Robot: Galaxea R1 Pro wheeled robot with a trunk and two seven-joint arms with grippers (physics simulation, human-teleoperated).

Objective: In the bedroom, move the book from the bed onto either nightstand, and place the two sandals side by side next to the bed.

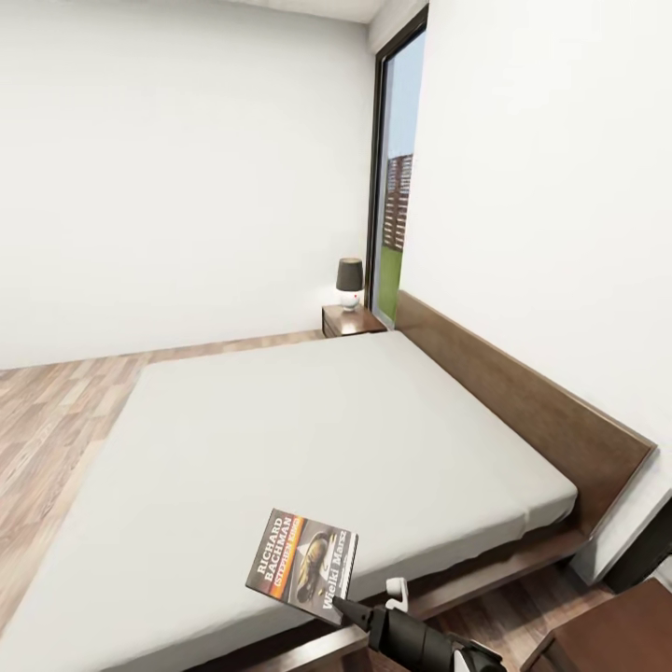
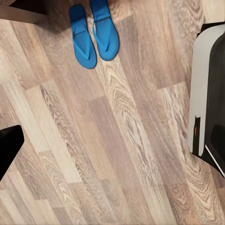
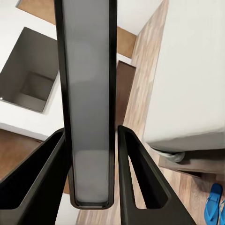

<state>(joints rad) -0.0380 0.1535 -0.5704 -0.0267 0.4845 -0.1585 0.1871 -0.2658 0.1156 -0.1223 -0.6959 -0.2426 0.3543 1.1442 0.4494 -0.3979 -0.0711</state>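
**A:** Wood planks fill the left edge of the head view; what sits next to that floor (image 1: 47,411)?

**B:** The bed (image 1: 308,439), its pale-grey mattress running from lower left to the centre right, with the dark headboard along its right side. At the upper centre a nightstand (image 1: 347,322) stands by the bed's far corner, a small dark-shaded lamp (image 1: 350,283) on top, and a tall window (image 1: 397,177) just right of it.

**A:** And the book (image 1: 303,563)?

**B:** Low in the frame, a little left of centre, tilted up with its cover showing. The right gripper (image 1: 369,607) pinches its lower right edge. The right wrist view confirms it: two dark fingers (image 3: 140,183) pressed on either side of the book's pale edge (image 3: 89,93).

**A:** Anything further right?

**B:** A corner of a second reddish-brown nightstand (image 1: 616,635), at the lower right.

**A:** The sandals?

**B:** In the left wrist view, both blue sandals (image 2: 93,33) lie side by side on the plank floor at the upper left. A black shape at that view's left edge may be part of the left gripper; I cannot tell how its fingers stand.
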